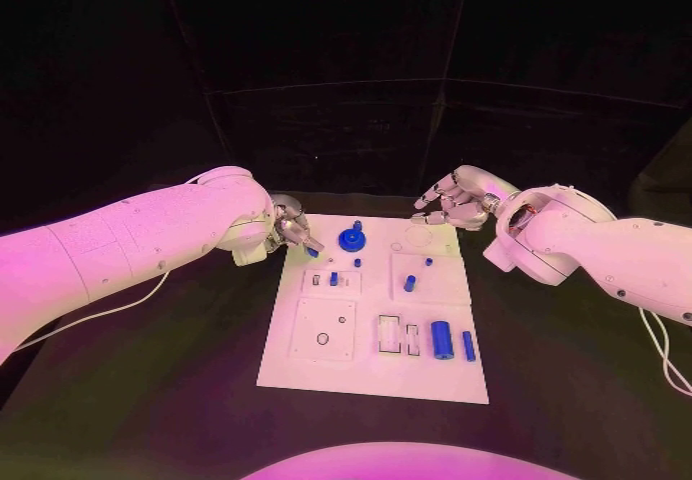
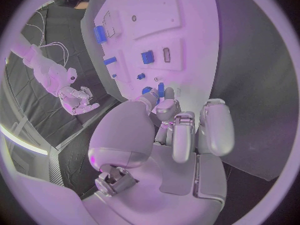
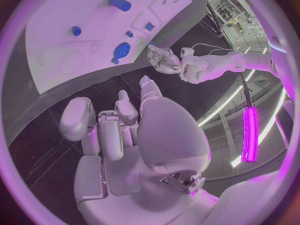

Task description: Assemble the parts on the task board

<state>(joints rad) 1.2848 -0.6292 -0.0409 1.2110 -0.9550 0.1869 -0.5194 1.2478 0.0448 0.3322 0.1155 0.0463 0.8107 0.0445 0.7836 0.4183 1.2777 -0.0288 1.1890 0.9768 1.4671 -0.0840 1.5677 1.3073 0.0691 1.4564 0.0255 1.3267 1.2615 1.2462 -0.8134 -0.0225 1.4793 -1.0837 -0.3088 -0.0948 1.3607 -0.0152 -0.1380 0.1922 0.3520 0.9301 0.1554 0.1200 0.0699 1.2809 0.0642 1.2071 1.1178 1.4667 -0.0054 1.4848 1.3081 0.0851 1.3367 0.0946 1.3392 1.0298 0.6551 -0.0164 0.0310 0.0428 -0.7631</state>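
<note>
The white task board (image 1: pixel 375 375) lies in the middle of the table. My left hand (image 1: pixel 293 232) hovers over the board's far left corner and pinches a small blue part (image 1: pixel 312 251) at its fingertips; the left wrist view shows that part (image 2: pixel 160 89) beyond the hand (image 2: pixel 178 130). Just beside it a round blue knob (image 1: pixel 352 239) stands on the board. My right hand (image 1: pixel 459 205) hangs past the board's far right corner with its fingers apart and nothing in them (image 3: pixel 125 130). The board (image 3: pixel 56 45) and knob (image 3: pixel 120 50) lie beyond it.
Several small blue pieces sit mid-board, among them a block (image 1: pixel 333 279) and a peg (image 1: pixel 411 283). A blue cylinder (image 1: pixel 441 341) and a blue bar (image 1: pixel 469 346) lie near the board's right edge. Black table (image 1: pixel 159 380) surrounds the board.
</note>
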